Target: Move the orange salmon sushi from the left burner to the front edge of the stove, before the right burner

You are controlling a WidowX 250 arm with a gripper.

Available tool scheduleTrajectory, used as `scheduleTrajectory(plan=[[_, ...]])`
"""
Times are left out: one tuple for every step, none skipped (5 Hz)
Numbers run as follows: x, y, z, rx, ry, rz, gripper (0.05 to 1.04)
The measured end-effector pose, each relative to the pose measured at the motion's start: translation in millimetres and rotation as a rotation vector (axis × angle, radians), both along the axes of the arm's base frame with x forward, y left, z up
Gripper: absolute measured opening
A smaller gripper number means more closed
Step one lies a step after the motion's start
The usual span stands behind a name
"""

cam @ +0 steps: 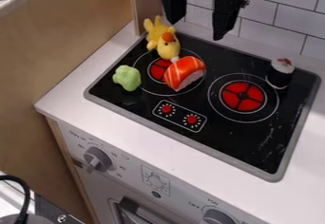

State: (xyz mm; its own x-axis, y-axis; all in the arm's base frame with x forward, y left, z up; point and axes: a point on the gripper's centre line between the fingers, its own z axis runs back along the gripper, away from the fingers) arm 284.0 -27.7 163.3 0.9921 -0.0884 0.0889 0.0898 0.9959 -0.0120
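Observation:
At the top edge of the camera view, the black gripper (198, 26) hangs over the back of the stove, open, its two fingers wide apart with nothing between them. Below and to its left, a yellow plush duck (166, 45) with an orange beak lies at the stove's back left. An orange and white sushi piece (185, 72) rests on the left burner, beside the duck's head. Left of that burner is a light green lump (127, 78). A black sushi roll with a white top (280, 73) stands near the back right corner.
The black stove top (234, 140) has a grey rim, a right burner (242, 96) and two red printed knobs. A white counter (111, 116) surrounds it. White wall tiles (266, 21) rise behind, and a wooden panel (70, 33) stands at the left.

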Motion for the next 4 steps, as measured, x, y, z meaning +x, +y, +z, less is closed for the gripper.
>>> scheduleTrajectory(plan=[[-1.6,-0.3,-7.5,0.002,0.026,-0.002,0.999],[0.5,1.1,-13.7,0.01,0.03,0.008,0.999],[2.8,1.6,-19.3,0.015,0.04,0.005,0.999],[8.9,7.0,-19.8,0.04,0.006,-0.036,0.999]])
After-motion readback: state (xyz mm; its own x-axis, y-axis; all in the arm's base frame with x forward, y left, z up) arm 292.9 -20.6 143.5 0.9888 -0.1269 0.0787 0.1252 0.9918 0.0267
